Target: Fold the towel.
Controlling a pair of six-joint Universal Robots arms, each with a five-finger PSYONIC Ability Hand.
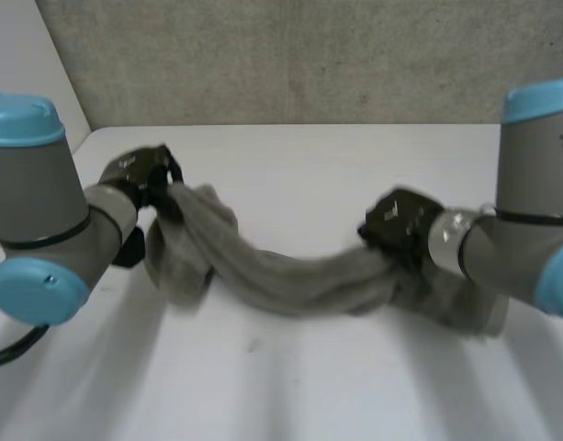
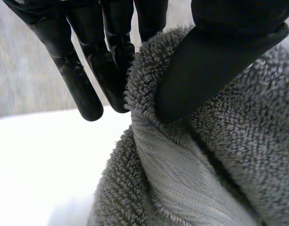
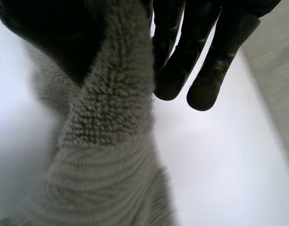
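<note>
A grey terry towel (image 1: 281, 276) hangs bunched between my two hands above the white table (image 1: 290, 386), sagging in the middle. My left hand (image 1: 148, 179) is shut on the towel's left end; in the left wrist view its thumb (image 2: 205, 66) presses the towel (image 2: 191, 155) against the fingers (image 2: 80, 84). My right hand (image 1: 400, 225) is shut on the towel's right end. There the towel (image 3: 106, 141) is pinched between thumb (image 3: 45, 33) and fingers (image 3: 201, 61).
A grey wall (image 1: 290, 55) runs behind the table's far edge. Bare table top lies in front of the towel and behind it. My two arms come in from the left and right sides.
</note>
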